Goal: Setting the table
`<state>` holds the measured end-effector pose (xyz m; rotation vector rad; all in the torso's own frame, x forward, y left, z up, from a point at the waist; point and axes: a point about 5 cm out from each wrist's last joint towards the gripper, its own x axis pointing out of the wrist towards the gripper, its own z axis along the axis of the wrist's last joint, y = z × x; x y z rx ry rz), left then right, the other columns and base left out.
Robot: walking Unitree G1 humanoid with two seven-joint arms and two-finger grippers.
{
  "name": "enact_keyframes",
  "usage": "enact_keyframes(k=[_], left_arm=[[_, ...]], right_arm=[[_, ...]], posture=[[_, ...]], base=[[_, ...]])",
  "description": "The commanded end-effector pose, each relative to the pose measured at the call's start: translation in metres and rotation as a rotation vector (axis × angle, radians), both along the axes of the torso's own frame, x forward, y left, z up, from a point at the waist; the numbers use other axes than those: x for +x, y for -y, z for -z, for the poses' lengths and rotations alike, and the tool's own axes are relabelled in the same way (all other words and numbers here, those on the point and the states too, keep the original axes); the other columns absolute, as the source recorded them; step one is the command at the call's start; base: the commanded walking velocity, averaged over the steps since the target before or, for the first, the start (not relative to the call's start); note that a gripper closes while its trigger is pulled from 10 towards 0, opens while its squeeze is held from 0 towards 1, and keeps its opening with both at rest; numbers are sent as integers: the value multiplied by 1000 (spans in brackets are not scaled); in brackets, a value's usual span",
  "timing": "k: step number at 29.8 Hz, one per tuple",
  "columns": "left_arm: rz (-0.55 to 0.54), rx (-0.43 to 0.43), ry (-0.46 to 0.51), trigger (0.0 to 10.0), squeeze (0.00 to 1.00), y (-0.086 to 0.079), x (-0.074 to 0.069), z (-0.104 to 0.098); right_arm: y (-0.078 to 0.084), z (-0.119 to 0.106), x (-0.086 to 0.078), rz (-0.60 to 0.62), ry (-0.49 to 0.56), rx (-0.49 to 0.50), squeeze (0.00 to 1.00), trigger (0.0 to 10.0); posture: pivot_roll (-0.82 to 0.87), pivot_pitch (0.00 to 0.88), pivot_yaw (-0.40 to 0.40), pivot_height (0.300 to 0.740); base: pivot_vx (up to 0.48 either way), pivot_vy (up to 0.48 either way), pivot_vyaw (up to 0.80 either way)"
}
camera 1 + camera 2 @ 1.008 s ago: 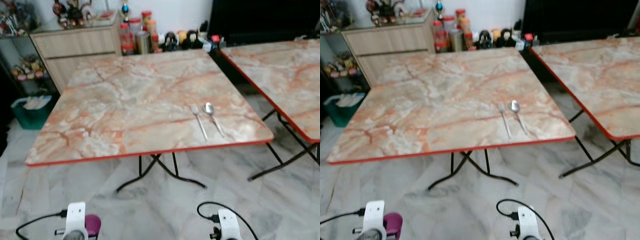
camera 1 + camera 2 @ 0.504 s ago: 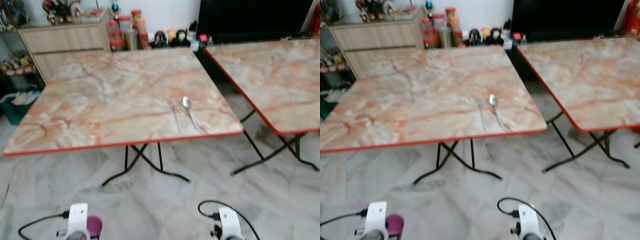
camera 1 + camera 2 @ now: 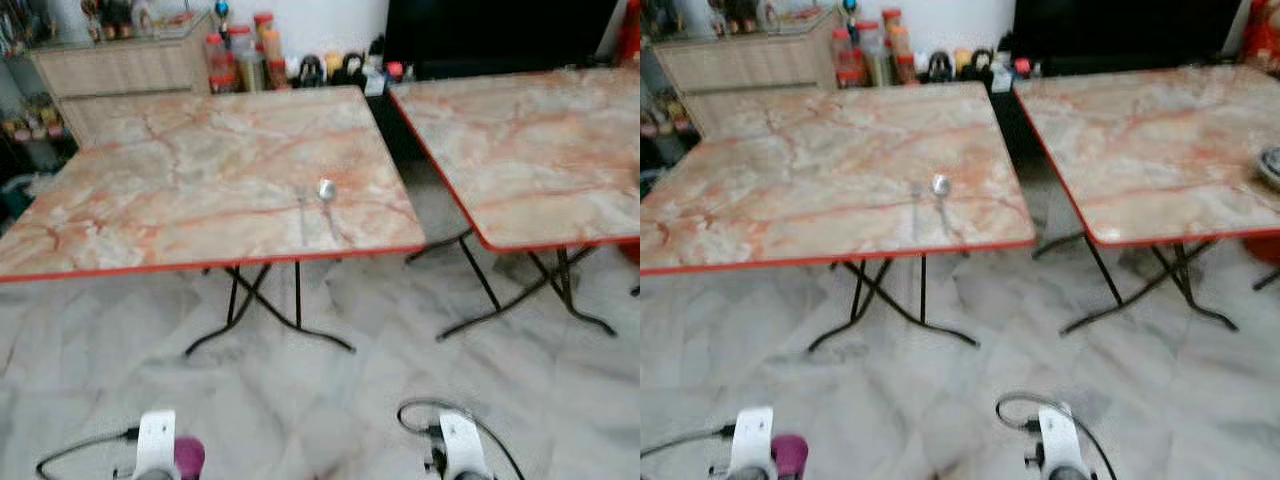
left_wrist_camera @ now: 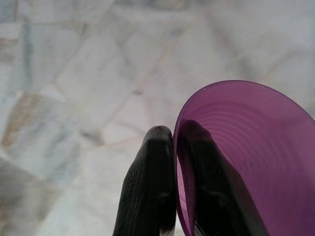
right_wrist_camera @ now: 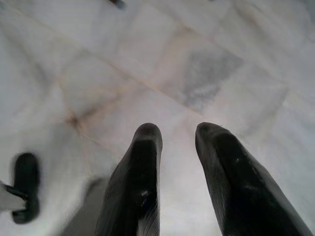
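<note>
Holding a purple cup [image 4: 256,162] low over the marble floor [image 3: 330,400], my left gripper [image 4: 179,147] has its jaws clamped on the rim. My right gripper [image 5: 177,142] hangs with jaws apart, empty. A fork [image 3: 302,215] and spoon [image 3: 327,200] lie side by side near the front edge of the table [image 3: 180,170].

Ahead of you stand two folding tables: the left table [image 3: 180,190] and, just beside it to the right, the right table [image 3: 520,150]. On the left table, near its near right corner, you find a fork [image 3: 303,215] with a spoon [image 3: 327,203] just right of it. Behind the left table, a cabinet [image 3: 120,70] stands far left, with jars [image 3: 235,60] to its right.
</note>
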<state>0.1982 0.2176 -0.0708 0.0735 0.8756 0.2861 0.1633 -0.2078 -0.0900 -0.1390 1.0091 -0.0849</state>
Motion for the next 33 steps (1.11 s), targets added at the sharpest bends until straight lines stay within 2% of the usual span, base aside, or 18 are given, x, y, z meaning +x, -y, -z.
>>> enact_keyframes(k=[1, 10, 16, 28, 33], left_arm=[[-9, 22, -9, 10000, 0, -9, -1, -1], [-9, 22, -13, 10000, 0, -8, -2, -1], [11, 10, -5, 10000, 0, -6, 0, -1], [36, 5, -5, 10000, 0, -2, 1, -1], [37, 5, -4, 10000, 0, -1, 2, -1]], right_arm=[[-7, -6, 15, -6, 44, 22, 0, 10000], [-9, -4, 13, -50, 27, 8, 0, 10000], [-7, -4, 12, -12, 21, 10, 0, 10000], [-7, -6, 16, 26, 40, 27, 0, 10000], [-9, -5, 15, 15, 33, 35, 0, 10000]], posture=[[-44, 0, 28, 702], [-46, 0, 29, 702], [-45, 0, 28, 702], [-52, 0, 30, 702], [-48, 0, 29, 702]], base=[[360, -315, 0], [370, -300, 118], [351, -317, 176], [0, -442, 0], [0, -461, -521]])
